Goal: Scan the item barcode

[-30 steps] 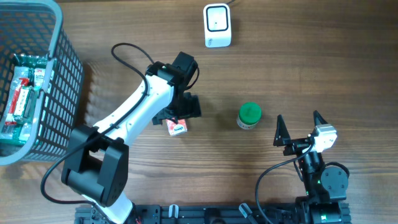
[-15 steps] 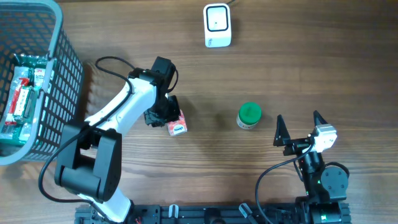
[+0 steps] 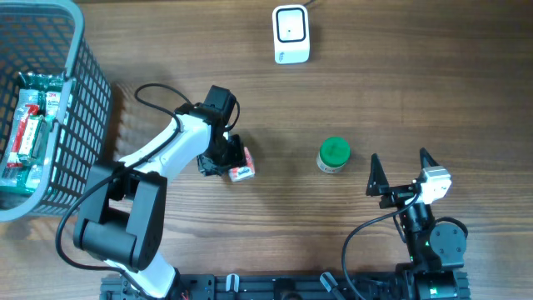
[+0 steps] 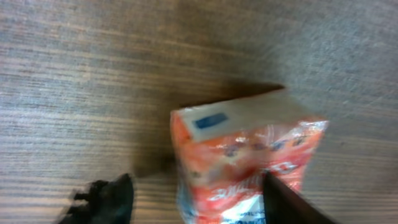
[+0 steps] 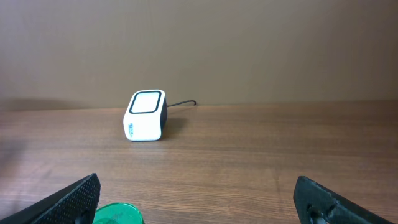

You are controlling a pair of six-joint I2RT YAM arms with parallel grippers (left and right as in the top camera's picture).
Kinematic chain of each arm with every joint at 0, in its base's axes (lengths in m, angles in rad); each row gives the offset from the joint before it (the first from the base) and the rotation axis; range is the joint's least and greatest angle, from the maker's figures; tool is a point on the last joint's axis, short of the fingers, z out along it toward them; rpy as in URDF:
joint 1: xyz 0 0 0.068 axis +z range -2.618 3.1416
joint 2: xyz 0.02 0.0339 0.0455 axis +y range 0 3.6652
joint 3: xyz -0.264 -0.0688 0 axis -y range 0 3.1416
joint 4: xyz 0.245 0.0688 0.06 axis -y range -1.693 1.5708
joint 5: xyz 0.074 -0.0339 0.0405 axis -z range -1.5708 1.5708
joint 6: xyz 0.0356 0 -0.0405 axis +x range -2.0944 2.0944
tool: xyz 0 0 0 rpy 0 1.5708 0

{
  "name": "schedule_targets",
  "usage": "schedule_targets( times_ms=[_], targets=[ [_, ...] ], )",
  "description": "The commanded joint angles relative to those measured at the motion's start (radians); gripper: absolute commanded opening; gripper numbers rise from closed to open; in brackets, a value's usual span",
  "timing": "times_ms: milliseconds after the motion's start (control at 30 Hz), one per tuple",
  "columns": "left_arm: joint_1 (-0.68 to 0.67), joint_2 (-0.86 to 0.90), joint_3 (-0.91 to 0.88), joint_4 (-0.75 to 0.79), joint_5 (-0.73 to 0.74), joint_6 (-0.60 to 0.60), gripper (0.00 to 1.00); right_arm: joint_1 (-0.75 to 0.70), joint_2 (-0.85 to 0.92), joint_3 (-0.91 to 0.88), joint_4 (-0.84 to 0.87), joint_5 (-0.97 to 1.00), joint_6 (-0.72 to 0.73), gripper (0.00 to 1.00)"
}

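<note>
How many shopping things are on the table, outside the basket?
2: an orange packet at the left gripper, and a green-lidded jar near the right gripper. None seems hidden.

A grey wire basket (image 3: 79,100) stands at the left end of the wooden table (image 3: 416,83). Inside the basket lie red and green packets (image 3: 29,125). A small jar with green lid (image 3: 334,153) stands well right of the basket.
</note>
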Motion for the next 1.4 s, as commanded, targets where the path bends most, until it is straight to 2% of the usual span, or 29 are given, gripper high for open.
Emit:
schedule_targets(
  times_ms=[0, 67, 167, 233, 433, 467, 500, 600, 633, 667, 700, 733, 867, 1000, 1133, 1367],
  targets=[
    [-0.008, 0.005, -0.014, 0.021, 0.005, 0.021, 0.60, -0.006, -0.008, -0.001, 0.003, -0.001, -0.005, 1.00],
    [-0.011, 0.005, -0.014, 0.029, 0.011, 0.021, 0.56, -0.006, -0.008, -0.001, 0.003, -0.001, -0.005, 1.00],
    [-0.017, 0.005, -0.014, 0.033, 0.012, 0.024, 0.58, -0.006, -0.008, -0.001, 0.003, -0.001, -0.004, 1.00],
    [-0.013, -0.003, 0.005, 0.018, 0.012, 0.048, 0.66, -0.006, -0.008, -0.001, 0.003, -0.001, -0.005, 0.99],
    [0.020, -0.124, 0.104, -0.071, 0.008, 0.049, 0.77, -0.006, -0.008, -0.001, 0.003, -0.001, -0.005, 1.00],
    [0.026, -0.157, 0.111, -0.083, 0.009, 0.049, 0.82, -0.006, -0.008, -0.001, 0.003, -0.001, -0.005, 1.00],
    [0.031, -0.189, 0.112, -0.092, 0.009, 0.046, 1.00, -0.006, -0.008, -0.001, 0.003, -0.001, -0.005, 1.00],
    [0.043, -0.254, 0.112, -0.125, 0.012, 0.046, 1.00, -0.006, -0.008, -0.001, 0.003, -0.001, -0.005, 1.00],
    [0.047, -0.261, 0.112, -0.142, 0.012, 0.047, 0.92, -0.006, -0.008, -0.001, 0.003, -0.001, -0.005, 1.00],
    [0.051, -0.262, 0.111, -0.159, 0.012, 0.047, 0.67, -0.006, -0.008, -0.001, 0.003, -0.001, -0.004, 1.00],
    [0.051, -0.261, 0.104, -0.169, 0.012, 0.046, 0.52, -0.006, -0.008, -0.001, 0.003, -0.001, -0.005, 0.99],
    [0.051, -0.259, 0.093, -0.166, 0.013, 0.046, 0.44, -0.006, -0.008, -0.001, 0.003, -0.001, -0.005, 1.00],
    [0.050, -0.256, -0.005, -0.085, 0.067, 0.046, 0.22, -0.006, -0.008, -0.001, 0.003, -0.001, -0.005, 1.00],
    [0.050, -0.249, -0.111, 0.018, 0.084, 0.038, 0.19, -0.006, -0.008, -0.001, 0.003, -0.001, -0.005, 1.00],
    [0.050, -0.248, -0.167, 0.091, 0.108, 0.015, 0.29, -0.006, -0.008, -0.001, 0.003, -0.001, -0.005, 1.00],
    [0.048, -0.222, -0.212, 0.184, 0.110, -0.061, 0.30, -0.006, -0.008, -0.001, 0.003, -0.001, -0.005, 1.00]
  ],
)
